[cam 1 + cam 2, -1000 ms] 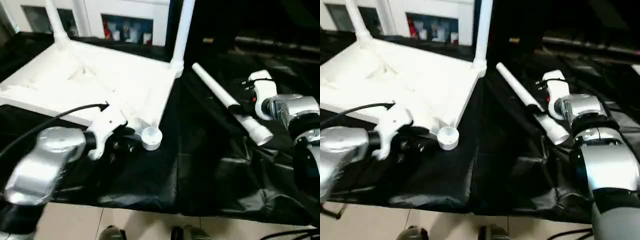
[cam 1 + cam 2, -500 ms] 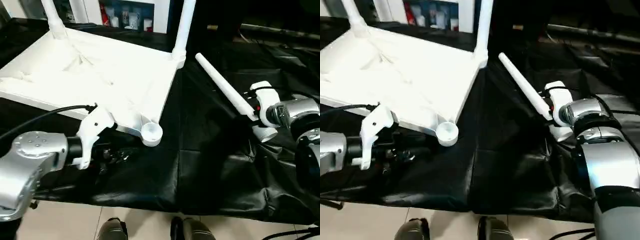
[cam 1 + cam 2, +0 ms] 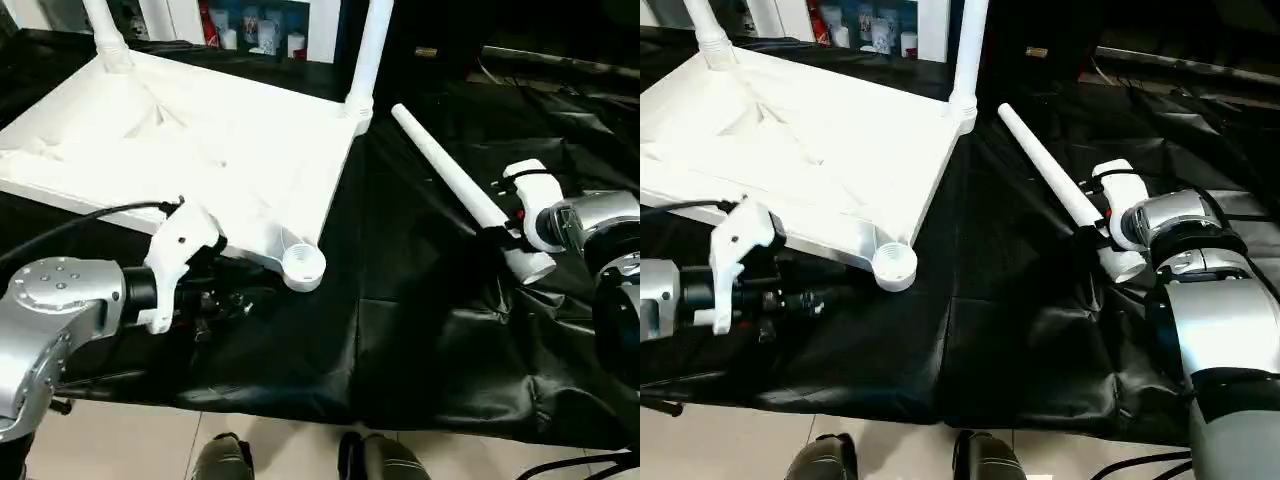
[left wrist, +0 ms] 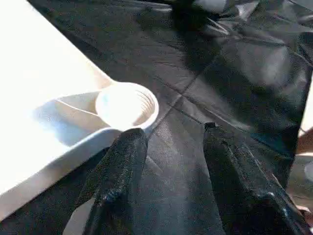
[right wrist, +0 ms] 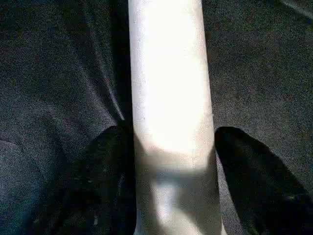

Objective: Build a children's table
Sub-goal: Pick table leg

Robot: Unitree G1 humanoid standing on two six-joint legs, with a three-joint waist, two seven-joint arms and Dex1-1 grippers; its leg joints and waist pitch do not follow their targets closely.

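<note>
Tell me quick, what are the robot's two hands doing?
Left gripper: jaws open, empty, beside the tabletop's corner socket.
Right gripper: jaws around the loose leg; cannot tell if clamped.

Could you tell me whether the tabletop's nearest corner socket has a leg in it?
Empty: the near corner socket shows an open threaded hole.

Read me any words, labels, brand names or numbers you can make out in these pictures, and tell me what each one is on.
No text can be read.
Coloured items on the white shelf unit behind the work table: may carry print, too small and blurred to read.
Small yellowish tag on the dark object at the back: too small to read.
White plastic rectangular tabletop, loose white tube leg, black table cover: no markings visible.
</note>
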